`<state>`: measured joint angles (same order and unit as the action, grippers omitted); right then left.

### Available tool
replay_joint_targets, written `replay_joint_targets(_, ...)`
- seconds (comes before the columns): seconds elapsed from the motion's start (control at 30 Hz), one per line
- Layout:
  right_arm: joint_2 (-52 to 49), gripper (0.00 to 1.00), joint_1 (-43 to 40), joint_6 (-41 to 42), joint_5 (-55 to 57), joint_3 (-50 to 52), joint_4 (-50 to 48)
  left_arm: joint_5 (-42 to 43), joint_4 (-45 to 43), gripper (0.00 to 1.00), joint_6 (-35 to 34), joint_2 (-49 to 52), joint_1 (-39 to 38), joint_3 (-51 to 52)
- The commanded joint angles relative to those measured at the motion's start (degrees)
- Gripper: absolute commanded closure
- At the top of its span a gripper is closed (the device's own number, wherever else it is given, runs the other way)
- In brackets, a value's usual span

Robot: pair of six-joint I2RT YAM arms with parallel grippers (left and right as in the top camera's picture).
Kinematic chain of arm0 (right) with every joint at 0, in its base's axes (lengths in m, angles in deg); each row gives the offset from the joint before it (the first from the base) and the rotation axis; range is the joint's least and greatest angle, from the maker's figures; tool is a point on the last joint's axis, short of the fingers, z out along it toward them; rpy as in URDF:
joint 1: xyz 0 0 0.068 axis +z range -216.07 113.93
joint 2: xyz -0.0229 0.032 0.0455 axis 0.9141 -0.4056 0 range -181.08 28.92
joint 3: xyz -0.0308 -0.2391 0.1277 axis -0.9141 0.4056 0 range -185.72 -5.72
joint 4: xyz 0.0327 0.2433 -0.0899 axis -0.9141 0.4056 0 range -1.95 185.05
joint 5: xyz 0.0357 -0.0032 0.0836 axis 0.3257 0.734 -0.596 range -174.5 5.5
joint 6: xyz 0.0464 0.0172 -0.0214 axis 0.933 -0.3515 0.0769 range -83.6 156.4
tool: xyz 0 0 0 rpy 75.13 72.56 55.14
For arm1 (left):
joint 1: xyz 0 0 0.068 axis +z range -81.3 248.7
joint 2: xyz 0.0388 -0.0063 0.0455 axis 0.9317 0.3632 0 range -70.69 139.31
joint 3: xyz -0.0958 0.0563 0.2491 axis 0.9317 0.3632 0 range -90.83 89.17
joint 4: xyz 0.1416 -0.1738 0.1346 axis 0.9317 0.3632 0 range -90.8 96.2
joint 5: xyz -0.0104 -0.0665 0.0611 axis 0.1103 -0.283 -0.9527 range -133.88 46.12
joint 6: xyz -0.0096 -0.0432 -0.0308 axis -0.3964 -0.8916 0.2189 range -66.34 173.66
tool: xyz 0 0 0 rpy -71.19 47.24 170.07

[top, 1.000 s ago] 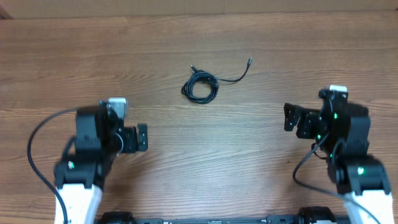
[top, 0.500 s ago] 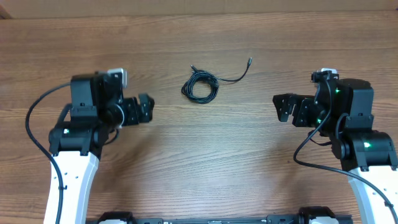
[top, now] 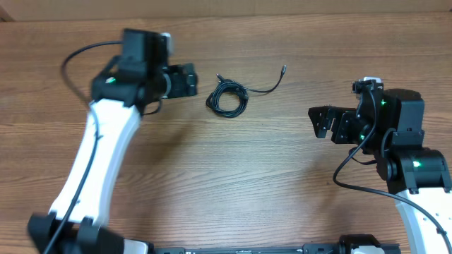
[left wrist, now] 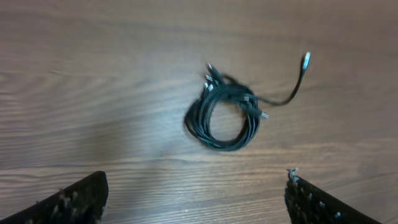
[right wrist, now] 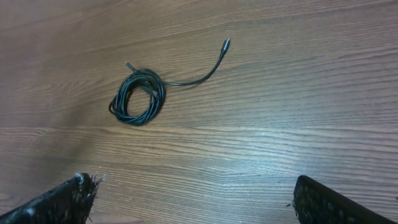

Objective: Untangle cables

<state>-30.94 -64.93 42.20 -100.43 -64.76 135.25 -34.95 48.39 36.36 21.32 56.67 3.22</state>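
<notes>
Left hand (top: 191, 79) first: it's spread wide open and holding nothing. In my wrist view the fingers (left wrist: 74, 199) sit far apart at the two bottom corners, with only wood grain between them. Just past the fingertips are the cables (top: 227, 97), thin black cords wound into one small coil (left wrist: 224, 115). The coil lies flat on the tabletop (top: 212, 176), close to my left hand but not touching it. A couple of short plug tips poke out at the top of the coil. One loose tail curves away to the right and ends in a small metal plug (top: 283, 69). On the far side, my right hand (top: 319, 121) is open too, its fingers wide apart at the bottom of its wrist view. It holds nothing and sits well apart from the coil (right wrist: 138, 96), facing it.
</notes>
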Motion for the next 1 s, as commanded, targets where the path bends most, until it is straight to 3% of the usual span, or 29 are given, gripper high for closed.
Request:
replay_joint_targets(0.0, 0.15, 0.0, -0.26, 0.11, -0.2, -1.75, -0.31, -1.7, 0.13, 0.13, -7.13, 6.69, -3.28, -0.98)
replay_joint_targets(0.1, 0.15, 0.0, -0.26, 0.11, -0.2, -1.75, -0.33, -1.7, -0.61, 0.16, -13.31, 11.45, -5.16, -0.98)
replay_joint_targets(0.33, 0.15, 0.0, -0.26, 0.13, -0.22, -1.75, -0.28, -1.99, -6.58, 0.22, -19.19, 20.85, -8.35, -0.98)
replay_joint_targets(0.6, 0.15, 0.0, -0.26, 0.13, -0.24, -1.75, 0.46, -4.98, -7.08, 0.31, -34.05, 27.36, -8.61, -0.98)
replay_joint_targets(0.87, 0.15, 0.0, -0.26, 0.13, -0.24, -1.75, 1.36, -6.51, -12.28, 0.33, -32.59, 29.81, -8.63, -0.96)
replay_joint_targets(0.97, 0.15, 0.0, -0.26, 0.11, -0.24, -1.75, 1.29, -6.51, -13.11, 0.42, -32.41, 29.81, -8.66, -0.96)
